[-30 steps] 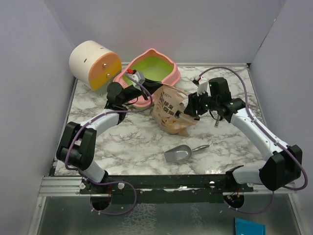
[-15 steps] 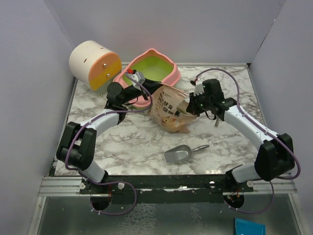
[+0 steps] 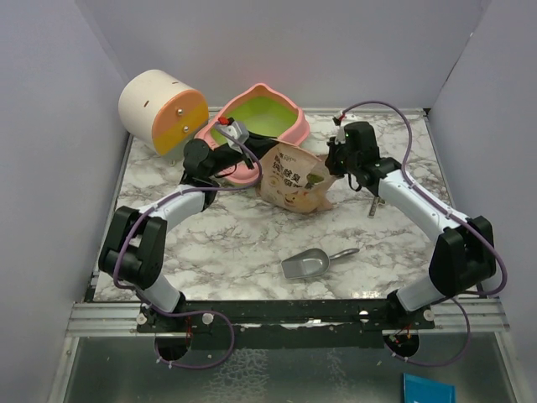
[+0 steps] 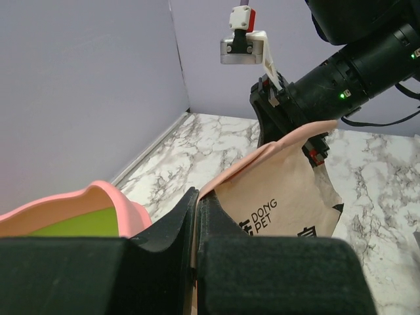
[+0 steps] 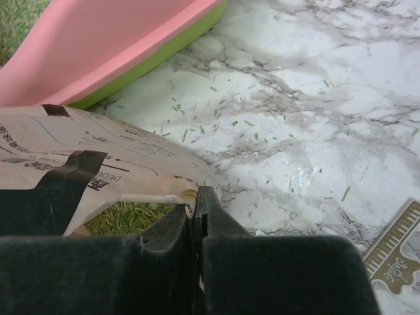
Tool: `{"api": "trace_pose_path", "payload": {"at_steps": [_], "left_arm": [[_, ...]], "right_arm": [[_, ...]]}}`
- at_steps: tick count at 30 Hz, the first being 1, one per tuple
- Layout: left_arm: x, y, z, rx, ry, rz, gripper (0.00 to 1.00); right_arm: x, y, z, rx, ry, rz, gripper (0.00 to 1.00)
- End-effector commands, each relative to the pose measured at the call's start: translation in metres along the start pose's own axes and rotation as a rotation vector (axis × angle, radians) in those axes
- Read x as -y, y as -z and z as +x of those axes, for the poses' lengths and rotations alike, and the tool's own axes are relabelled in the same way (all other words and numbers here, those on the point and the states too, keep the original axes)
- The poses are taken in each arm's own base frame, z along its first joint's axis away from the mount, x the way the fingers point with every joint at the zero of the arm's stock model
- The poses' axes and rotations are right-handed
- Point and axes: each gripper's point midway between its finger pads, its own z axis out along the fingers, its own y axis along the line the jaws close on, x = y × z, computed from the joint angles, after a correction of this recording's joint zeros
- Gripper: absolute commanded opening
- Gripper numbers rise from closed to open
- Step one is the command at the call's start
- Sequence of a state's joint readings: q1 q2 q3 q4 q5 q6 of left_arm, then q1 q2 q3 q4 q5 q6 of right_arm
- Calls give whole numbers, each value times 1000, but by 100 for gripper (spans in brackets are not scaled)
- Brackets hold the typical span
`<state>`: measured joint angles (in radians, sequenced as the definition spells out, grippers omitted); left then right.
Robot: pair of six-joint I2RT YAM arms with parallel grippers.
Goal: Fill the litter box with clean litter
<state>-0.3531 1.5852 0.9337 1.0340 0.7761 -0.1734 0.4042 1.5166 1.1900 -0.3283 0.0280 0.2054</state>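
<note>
Our left fingers (image 4: 197, 210) are pressed together with the tan edge of the bag (image 4: 282, 197) pinched between them. Our right fingers (image 5: 195, 210) are closed just as tightly on the paper lip at the bag's other side. So both arms hold the same bag by its top, and its mouth is stretched between them, roughly parallel to the far edge of the desk (image 3: 226, 243).

In the right wrist view we see greenish matter in the gap under the lip, which we take to be the litter (image 5: 125, 213). A few green slivers lie loose on the marble beside it.

The litter box (image 3: 295, 126) sits at the far edge of the desk, just behind the bag and a little towards the far-left corner. Its long side runs slantwise from that edge towards the near left, across the line of the bag's mouth. Its lime-green inside looks bare from above, though we cannot be sure.

The left fingers are the nearer pair, close beside the pink rim. We judge that the bag must go up and away from us, over that rim, and then tip.

A grey scoop (image 3: 306, 266) lies near the near edge, well apart. A cream-and-orange cylinder (image 3: 159, 109) stands at the far-left corner.
</note>
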Motion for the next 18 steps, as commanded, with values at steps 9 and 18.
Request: {"api": "trace_pose_path", "payload": {"at_steps": [9, 18], "left_arm": [[-20, -15, -58, 160, -100, -55, 10], [-6, 9, -60, 41, -34, -112, 37]], "right_arm": [[2, 2, -81, 235, 15, 39, 44], [-1, 95, -117, 374, -5, 20, 61]]}}
